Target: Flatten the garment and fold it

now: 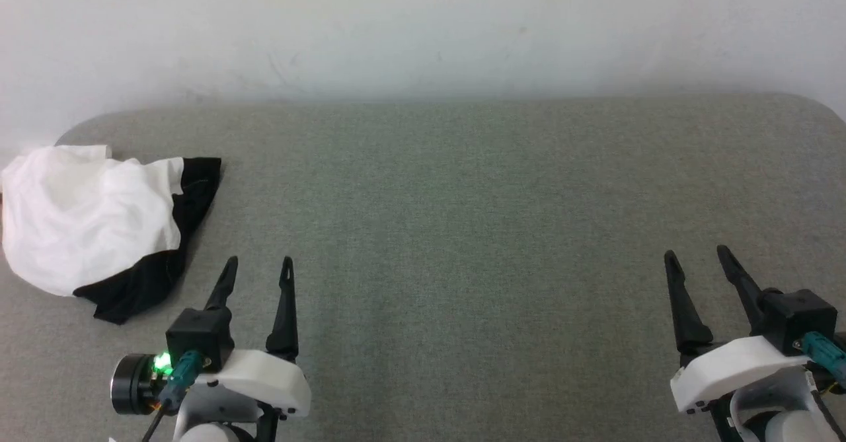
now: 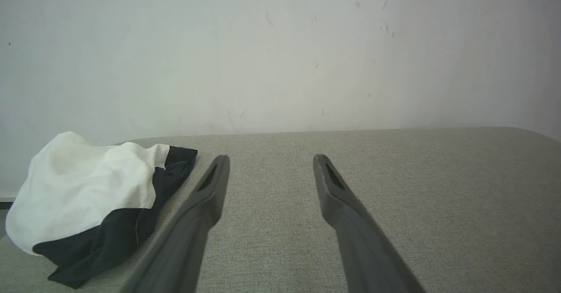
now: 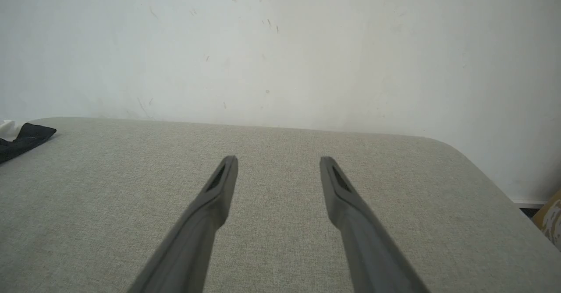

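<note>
Grey table point(image 1: 462, 197): shirt point(image 1: 86, 217) crumpled, flattening seemingly unstarted. Left gripper point(image 1: 259, 261) beside shirt, right gripper point(image 1: 696, 252) well apart from it; both wide open, empty. Next: grasp shirt, spread.

You are in a plain indoor room that reads as a lab or test bay rather than a home, though nothing settles it. Before you lies a wide table point(image 1: 462, 230) covered in grey-green woven cloth, with rounded corners. At twelve o'clock it runs up to a bare white wall point(image 1: 423, 26) marked with small scuffs and scratches point(image 2: 316, 64). At three o'clock, past the table's edge and low by the wall's foot, sits a yellowish-brown object point(image 3: 554, 216), too cropped to name.
</note>
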